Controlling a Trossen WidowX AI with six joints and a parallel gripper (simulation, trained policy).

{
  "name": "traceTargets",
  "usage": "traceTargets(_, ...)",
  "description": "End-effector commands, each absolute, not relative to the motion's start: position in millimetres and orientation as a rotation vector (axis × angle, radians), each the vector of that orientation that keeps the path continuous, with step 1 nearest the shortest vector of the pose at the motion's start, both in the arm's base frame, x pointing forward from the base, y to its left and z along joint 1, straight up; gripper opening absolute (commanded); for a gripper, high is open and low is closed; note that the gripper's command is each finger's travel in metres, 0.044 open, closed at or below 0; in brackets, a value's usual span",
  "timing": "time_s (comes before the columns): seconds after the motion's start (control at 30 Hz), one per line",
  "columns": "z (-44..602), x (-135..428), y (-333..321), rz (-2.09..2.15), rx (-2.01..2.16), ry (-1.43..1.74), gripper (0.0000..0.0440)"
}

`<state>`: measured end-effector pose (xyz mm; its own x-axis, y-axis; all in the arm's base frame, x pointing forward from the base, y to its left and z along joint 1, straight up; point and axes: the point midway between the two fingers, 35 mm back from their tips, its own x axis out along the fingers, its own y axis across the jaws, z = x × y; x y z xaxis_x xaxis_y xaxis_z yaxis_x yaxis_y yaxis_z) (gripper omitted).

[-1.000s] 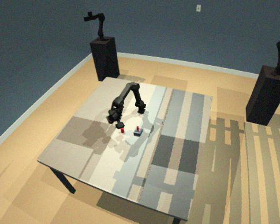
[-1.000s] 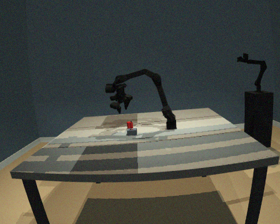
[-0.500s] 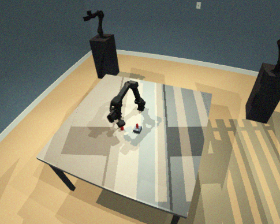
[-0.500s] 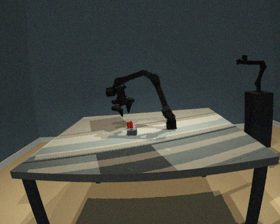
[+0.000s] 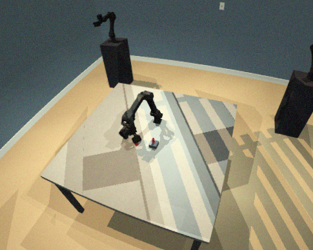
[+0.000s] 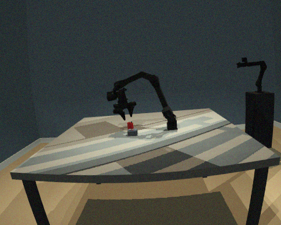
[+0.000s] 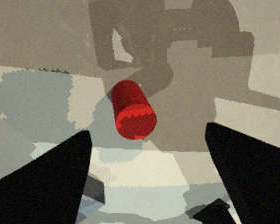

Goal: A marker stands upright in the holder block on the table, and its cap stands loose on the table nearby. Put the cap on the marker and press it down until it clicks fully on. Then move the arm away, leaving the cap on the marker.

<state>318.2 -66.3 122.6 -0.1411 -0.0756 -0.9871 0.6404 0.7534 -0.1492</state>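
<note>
Currently hovering with the gripper parted and holding nothing, above the red cap, upright on the table, off-centre toward the holder block.

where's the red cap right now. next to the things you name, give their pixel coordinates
In the top view the red cap (image 5: 137,144) (image 7: 134,110) is on the table just below the claw (image 5: 136,139) (image 6: 128,118) (image 7: 149,128), left of the holder block (image 5: 153,144) (image 6: 132,133); in the wrist view it shows between the fingertips.

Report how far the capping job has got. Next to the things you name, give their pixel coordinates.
Nothing is finished: the red marker cap (image 5: 137,144) (image 7: 134,111) stands loose on the table, off the holder block (image 5: 153,145) (image 6: 132,133). In hand: the open gripper (image 6: 128,118) (image 7: 149,131) hangs above the cap, seemingly to grasp it. Left: gripping, placing, pressing, then withdrawing.
</note>
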Motion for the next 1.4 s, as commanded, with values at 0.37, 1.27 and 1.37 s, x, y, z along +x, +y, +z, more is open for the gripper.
traceTargets(0.37,88,308,-60,-0.564,0.543,1.714,0.0292)
traceTargets(1.27,85,311,-59,-0.483,0.441,1.652,0.0042)
traceTargets(1.37,96,315,-55,-0.468,0.428,1.624,0.0033)
